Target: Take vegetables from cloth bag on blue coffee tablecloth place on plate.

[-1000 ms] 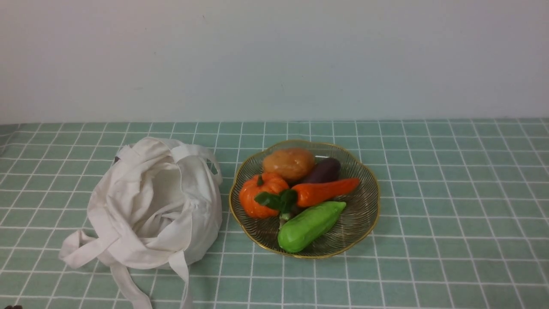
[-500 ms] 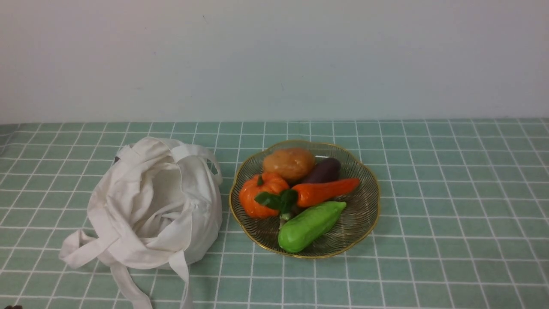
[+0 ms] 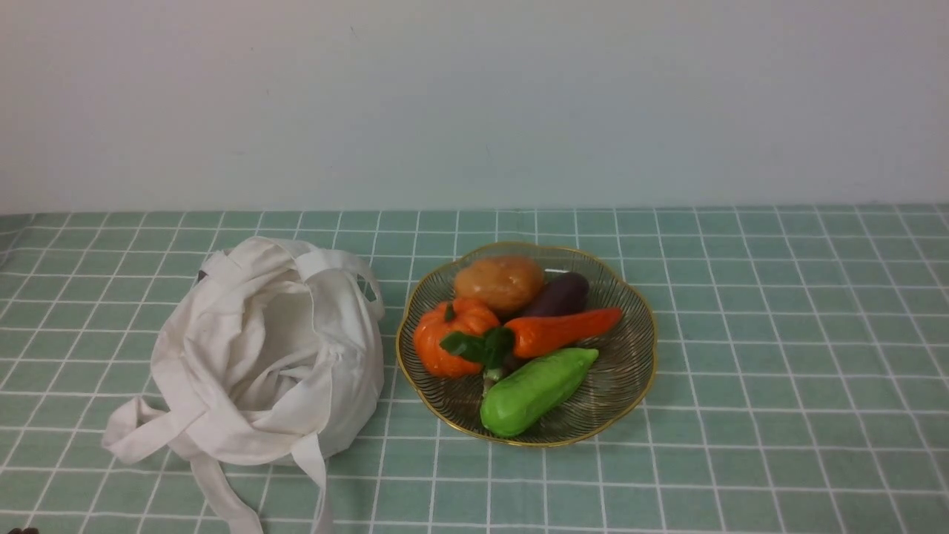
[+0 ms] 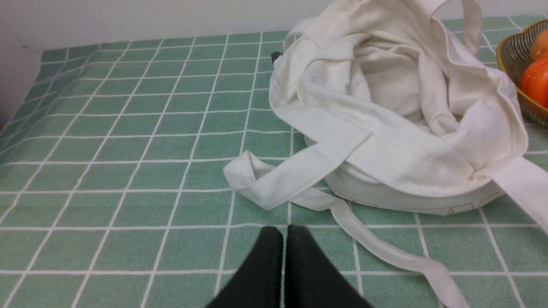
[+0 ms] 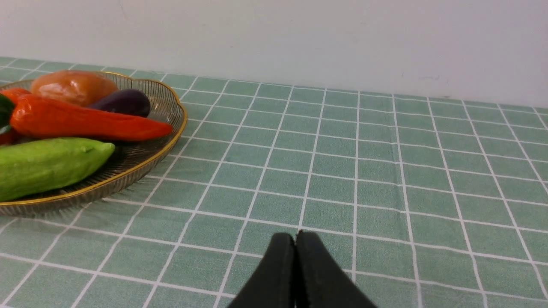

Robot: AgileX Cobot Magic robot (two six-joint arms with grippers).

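An orange carrot [image 3: 567, 330] with dark green leaves lies in the gold-rimmed glass plate [image 3: 634, 371] among other vegetables, and it shows again as the carrot [image 5: 85, 122] in the right wrist view. Left of the plate slumps the off-white cloth bag [image 3: 267, 356], mouth open, nothing visible inside; the left wrist view shows the same bag [image 4: 398, 111] with its straps trailing. Both rest on the teal checked tablecloth [image 3: 778, 334]. My left gripper [image 4: 284, 231] is shut and empty, low over the cloth short of a strap. My right gripper [image 5: 295, 236] is shut and empty, to the right of the plate.
A ribbed orange pumpkin [image 3: 448, 334], a green cucumber [image 3: 534, 389], a brown potato [image 3: 498, 282] and a dark purple eggplant [image 3: 560, 294] share the plate. A pale wall runs behind the table. Long bag straps [image 3: 222, 497] reach toward the front edge.
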